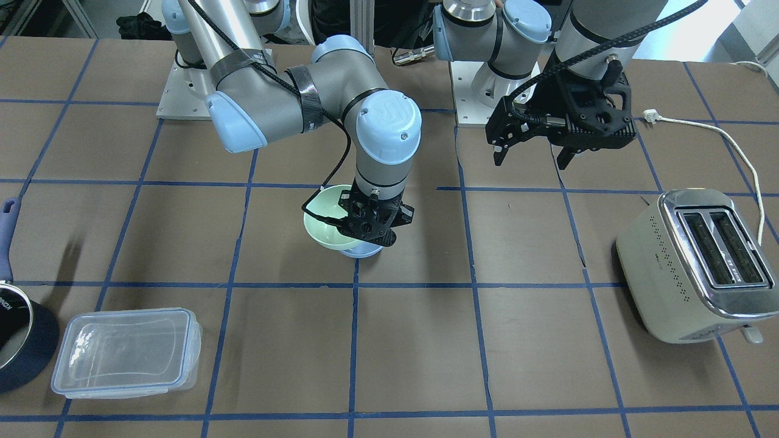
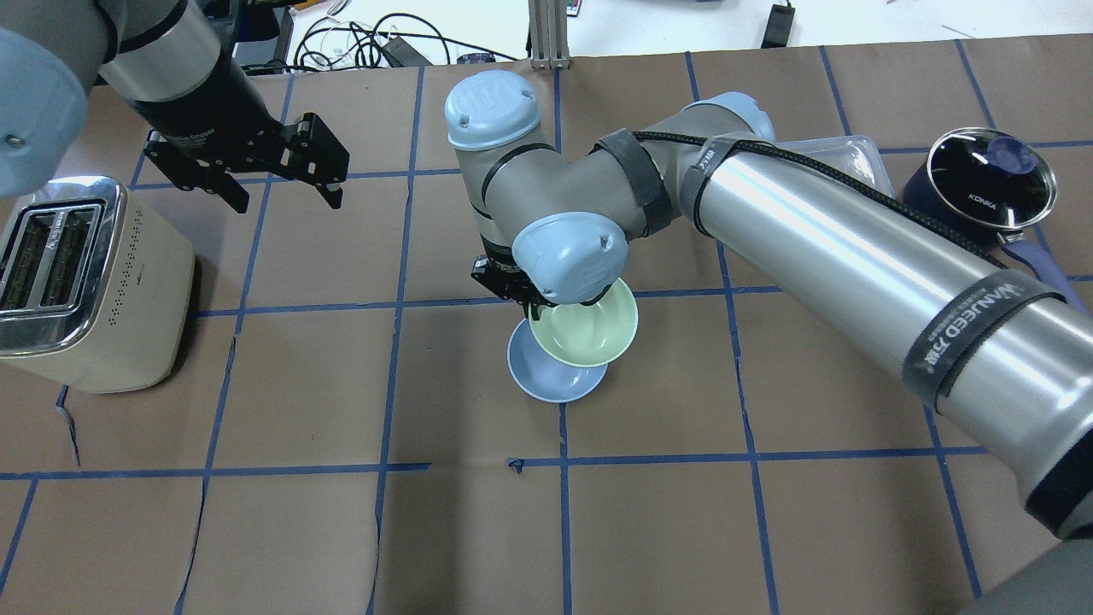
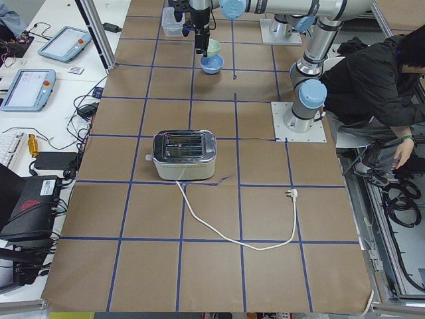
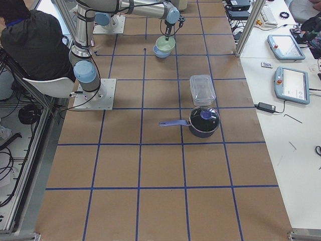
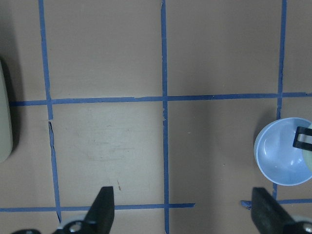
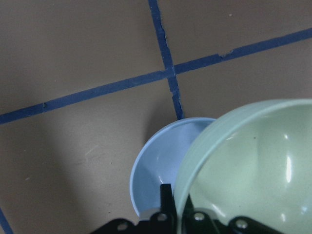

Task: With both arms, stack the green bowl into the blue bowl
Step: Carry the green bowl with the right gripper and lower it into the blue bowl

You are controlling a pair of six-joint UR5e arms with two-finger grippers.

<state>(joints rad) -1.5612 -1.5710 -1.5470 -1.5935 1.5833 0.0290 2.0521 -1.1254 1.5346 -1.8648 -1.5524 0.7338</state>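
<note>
My right gripper (image 1: 371, 228) is shut on the rim of the green bowl (image 1: 325, 222) and holds it tilted, partly over the blue bowl (image 1: 360, 250) on the table. From overhead the green bowl (image 2: 585, 329) overlaps the far right part of the blue bowl (image 2: 546, 380). The right wrist view shows the green bowl (image 6: 253, 165) over the blue bowl (image 6: 156, 165); I cannot tell whether they touch. My left gripper (image 2: 277, 192) is open and empty, raised well off to the robot's left of both bowls. The blue bowl (image 5: 282, 158) sits at the right edge of its wrist view.
A cream toaster (image 2: 77, 282) stands at the table's left end, its white cord (image 1: 730, 146) trailing behind it. A clear plastic container (image 1: 125, 350) and a dark lidded pot (image 2: 982, 175) lie on the right side. Blue tape lines grid the brown table.
</note>
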